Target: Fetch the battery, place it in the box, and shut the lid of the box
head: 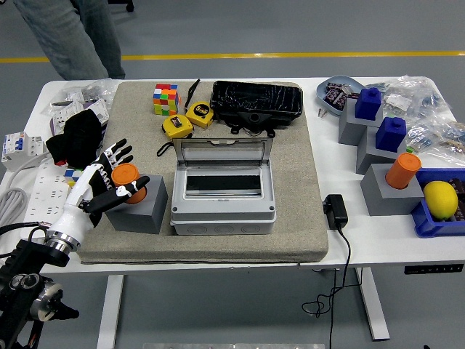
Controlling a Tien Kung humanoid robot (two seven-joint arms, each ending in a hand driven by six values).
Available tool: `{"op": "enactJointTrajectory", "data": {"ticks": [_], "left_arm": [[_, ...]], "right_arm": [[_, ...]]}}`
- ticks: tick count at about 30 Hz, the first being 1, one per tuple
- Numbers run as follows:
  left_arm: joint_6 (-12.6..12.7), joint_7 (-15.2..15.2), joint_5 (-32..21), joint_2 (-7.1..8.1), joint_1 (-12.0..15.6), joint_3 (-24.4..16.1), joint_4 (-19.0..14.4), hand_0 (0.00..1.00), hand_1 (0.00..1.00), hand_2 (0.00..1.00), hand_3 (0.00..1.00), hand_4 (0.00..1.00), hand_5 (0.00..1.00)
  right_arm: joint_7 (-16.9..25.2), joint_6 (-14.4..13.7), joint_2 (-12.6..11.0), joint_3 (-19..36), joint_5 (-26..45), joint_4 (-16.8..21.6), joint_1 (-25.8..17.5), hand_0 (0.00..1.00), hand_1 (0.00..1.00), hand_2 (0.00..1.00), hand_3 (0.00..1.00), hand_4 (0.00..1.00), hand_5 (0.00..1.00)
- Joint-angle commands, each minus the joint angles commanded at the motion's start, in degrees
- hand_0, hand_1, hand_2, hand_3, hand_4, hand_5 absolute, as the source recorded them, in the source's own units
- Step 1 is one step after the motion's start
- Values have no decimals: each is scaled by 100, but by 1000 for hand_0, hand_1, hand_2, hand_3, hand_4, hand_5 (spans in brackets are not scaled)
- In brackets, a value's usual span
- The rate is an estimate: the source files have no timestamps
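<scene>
1. Left hand (110, 182) holds its fingers open around the orange battery (126, 177), thumb at the front.
2. That battery stands on a grey block (138, 211) (at the hand's four o'clock).
3. At the block's three o'clock, the grey box (223, 195) sits with its lid (223, 150) raised.
4. Someone's legs (69, 36) show at twelve o'clock.

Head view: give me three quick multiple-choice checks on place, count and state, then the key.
1. The left hand is at:
A. the orange battery on the left grey block
B. the lemon
C. the Rubik's cube

2. Yellow tape measures on the mat:
A. one
B. two
C. four

3. The grey box's lid is:
A. shut
B. missing
C. open, standing up

Key: 1 A, its fingers are open around the orange battery atop the grey block. 2 B, two tape measures lie behind the grey box. 3 C, the clear lid stands raised at the box's rear edge.
</scene>
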Motion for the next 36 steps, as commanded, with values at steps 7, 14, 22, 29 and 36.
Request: {"op": "enactJointTrajectory", "data": {"ticks": [7, 14, 22, 29, 36], "left_arm": [[131, -44, -19, 3, -36, 112, -56, 889, 912, 889, 896, 998, 140], [263, -101, -46, 4, -85, 208, -95, 890, 899, 865, 871, 998, 125], [302, -105, -51, 0, -90, 347, -92, 884, 891, 838, 856, 998, 95], [344, -67, 65, -20, -108, 339, -71, 870, 881, 810, 849, 998, 47], [420, -47, 124, -28, -112, 375, -44, 764, 814, 729, 815, 998, 2]], "right_arm": [[1, -2, -1, -18, 28, 0, 6, 752, 672, 686, 682, 984, 845], [3, 1, 3, -25, 34, 0, 2, 754, 673, 686, 682, 985, 844], [0, -4, 0, -18, 44, 0, 12, 758, 674, 686, 689, 986, 856], [11, -4, 2, -15, 73, 0, 29, 759, 674, 686, 696, 988, 870], [16, -6, 6, -17, 95, 0, 25, 758, 675, 686, 707, 991, 889]]}}
